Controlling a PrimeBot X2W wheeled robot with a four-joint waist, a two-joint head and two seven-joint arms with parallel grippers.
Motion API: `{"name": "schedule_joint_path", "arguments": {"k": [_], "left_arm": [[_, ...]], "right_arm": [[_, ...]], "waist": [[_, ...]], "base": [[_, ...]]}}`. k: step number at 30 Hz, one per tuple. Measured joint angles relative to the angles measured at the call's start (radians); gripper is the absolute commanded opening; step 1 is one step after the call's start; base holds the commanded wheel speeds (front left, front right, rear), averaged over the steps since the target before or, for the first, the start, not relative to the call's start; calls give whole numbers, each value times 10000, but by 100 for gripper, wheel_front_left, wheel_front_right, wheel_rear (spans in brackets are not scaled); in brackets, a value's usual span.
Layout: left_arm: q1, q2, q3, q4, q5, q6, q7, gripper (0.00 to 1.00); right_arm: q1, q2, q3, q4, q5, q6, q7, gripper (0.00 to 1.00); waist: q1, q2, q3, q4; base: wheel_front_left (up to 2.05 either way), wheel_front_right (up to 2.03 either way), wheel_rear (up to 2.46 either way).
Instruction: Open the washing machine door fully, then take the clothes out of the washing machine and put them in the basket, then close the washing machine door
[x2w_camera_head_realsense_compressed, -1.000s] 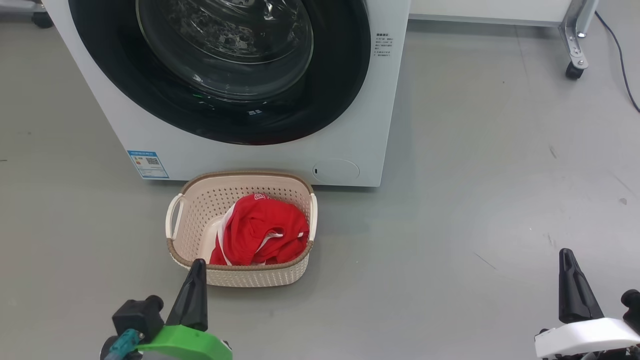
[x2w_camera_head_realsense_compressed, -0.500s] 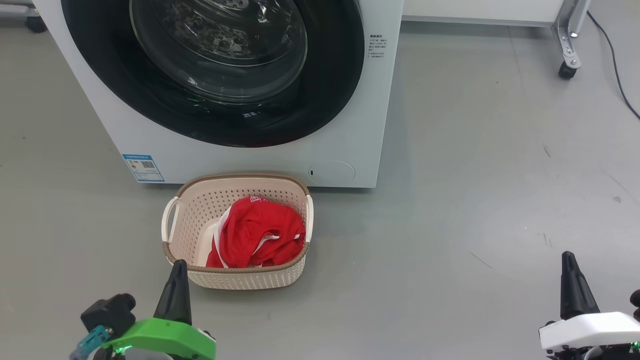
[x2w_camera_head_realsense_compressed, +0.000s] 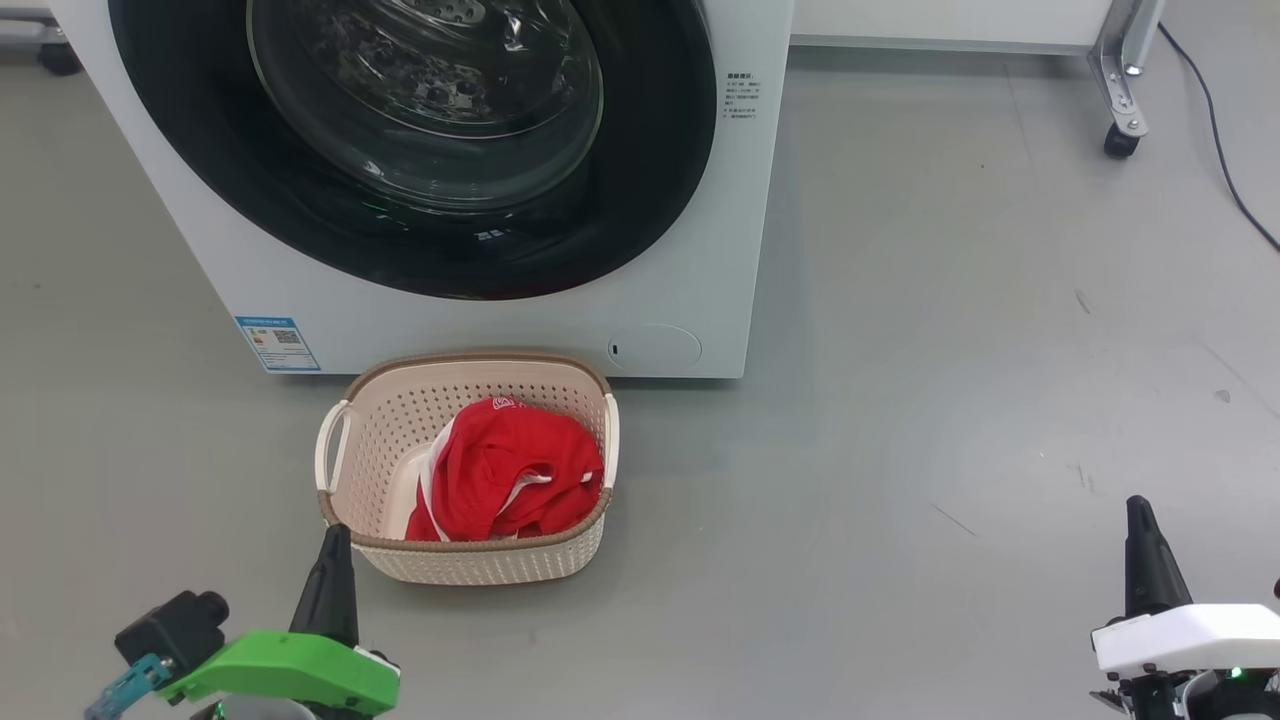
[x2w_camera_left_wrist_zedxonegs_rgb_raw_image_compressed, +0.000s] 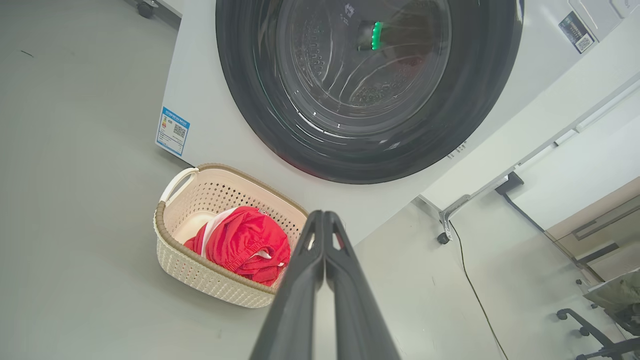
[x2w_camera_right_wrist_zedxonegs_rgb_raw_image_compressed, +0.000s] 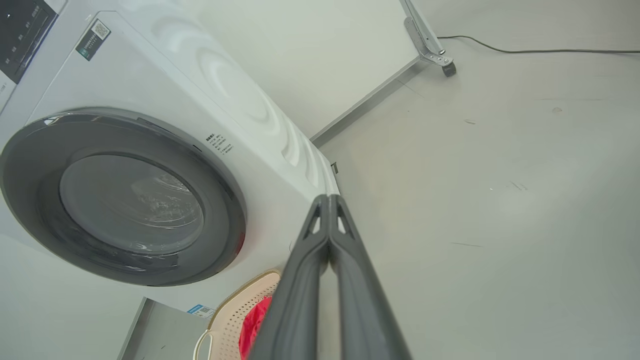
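The white washing machine (x2w_camera_head_realsense_compressed: 690, 250) stands at the top of the head view, and its glossy black round door (x2w_camera_head_realsense_compressed: 650, 180) lies shut flat against the front. Just before it on the floor is the cream basket (x2w_camera_head_realsense_compressed: 470, 565), with the red clothes (x2w_camera_head_realsense_compressed: 510, 475) lying inside. My left gripper (x2w_camera_head_realsense_compressed: 333, 540) is shut and empty, its tip near the basket's front left corner. Far to the right, low over bare floor, my right gripper (x2w_camera_head_realsense_compressed: 1138, 512) is also shut and empty. The left wrist view shows the basket (x2w_camera_left_wrist_zedxonegs_rgb_raw_image_compressed: 200, 275), the clothes (x2w_camera_left_wrist_zedxonegs_rgb_raw_image_compressed: 240, 245) and the closed door (x2w_camera_left_wrist_zedxonegs_rgb_raw_image_compressed: 250, 110) past the shut fingertips (x2w_camera_left_wrist_zedxonegs_rgb_raw_image_compressed: 322, 220).
A metal frame leg on a castor (x2w_camera_head_realsense_compressed: 1118, 140) and a black cable (x2w_camera_head_realsense_compressed: 1215, 150) lie at the back right. Open grey floor stretches right of the machine. An office chair base (x2w_camera_left_wrist_zedxonegs_rgb_raw_image_compressed: 595, 340) shows in the left wrist view.
The head camera has shifted, sliding the whole scene left and slightly down. My left gripper has drawn back toward the lower left, away from the basket's rim. The right gripper has barely moved.
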Motion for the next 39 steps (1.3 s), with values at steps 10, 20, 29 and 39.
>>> {"name": "schedule_joint_path", "arguments": {"k": [10, 20, 29, 39], "left_arm": [[-12, 69, 324, 23, -1354, -128, 332, 0], [-31, 155, 652, 82, -2702, -301, 694, 0], [-45, 207, 905, 115, -3754, -395, 903, 0], [-66, 247, 1204, 163, -4995, -566, 1241, 0]], "right_arm": [[-245, 115, -157, 263, 1300, 75, 393, 0], [-541, 226, -313, 527, 2587, 86, 759, 0], [-755, 286, -426, 715, 3509, 90, 1014, 0], [-1014, 391, -554, 945, 4671, 165, 1360, 0]], "waist": [[0, 0, -39, -99], [0, 0, -78, -198], [0, 0, -107, -271], [0, 0, -143, -361]], "base": [[0, 0, 0], [0, 0, 0], [0, 0, 0], [0, 0, 0]]}}
